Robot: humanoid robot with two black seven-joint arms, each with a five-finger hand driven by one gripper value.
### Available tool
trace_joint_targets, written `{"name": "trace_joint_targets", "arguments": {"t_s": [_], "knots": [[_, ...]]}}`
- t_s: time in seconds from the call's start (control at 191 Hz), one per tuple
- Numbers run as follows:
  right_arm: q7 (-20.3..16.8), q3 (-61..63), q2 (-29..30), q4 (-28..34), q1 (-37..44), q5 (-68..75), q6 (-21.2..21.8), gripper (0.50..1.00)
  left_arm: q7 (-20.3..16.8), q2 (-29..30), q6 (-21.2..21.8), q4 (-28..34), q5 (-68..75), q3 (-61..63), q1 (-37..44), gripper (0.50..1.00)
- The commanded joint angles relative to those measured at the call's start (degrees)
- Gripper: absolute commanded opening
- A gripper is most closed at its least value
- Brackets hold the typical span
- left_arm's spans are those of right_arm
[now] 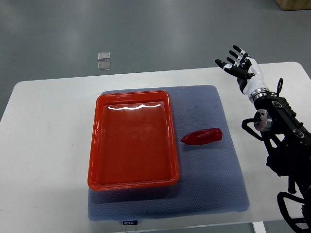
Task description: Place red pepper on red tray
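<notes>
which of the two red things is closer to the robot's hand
The red pepper, lying on the grey mat just right of the red tray. The right hand, fingers spread, hovers farther right; the tray sits beyond the pepper.

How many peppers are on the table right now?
1. The red pepper lies on the grey mat, just right of the red tray, not in it. None seem hidden.
</notes>
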Motion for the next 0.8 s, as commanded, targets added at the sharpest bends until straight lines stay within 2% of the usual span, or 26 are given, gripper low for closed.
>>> {"name": "trace_joint_targets", "arguments": {"t_s": [0.0,0.575,0.795], "knots": [[0.0,0.0,0.0,0.0,0.0,0.0,0.0,0.913,0.3,0.0,0.0,0.0,0.1,0.0,0.1,1.000],[0.0,-0.1,0.0,0.0,-0.1,0.3,0.4,0.913,0.3,0.0,0.0,0.1,0.0,0.0,0.3,1.000],[0.5,0.0,0.0,0.1,-0.1,0.3,3.5,0.913,0.3,0.0,0.0,0.0,0.0,0.0,0.3,1.000]]}}
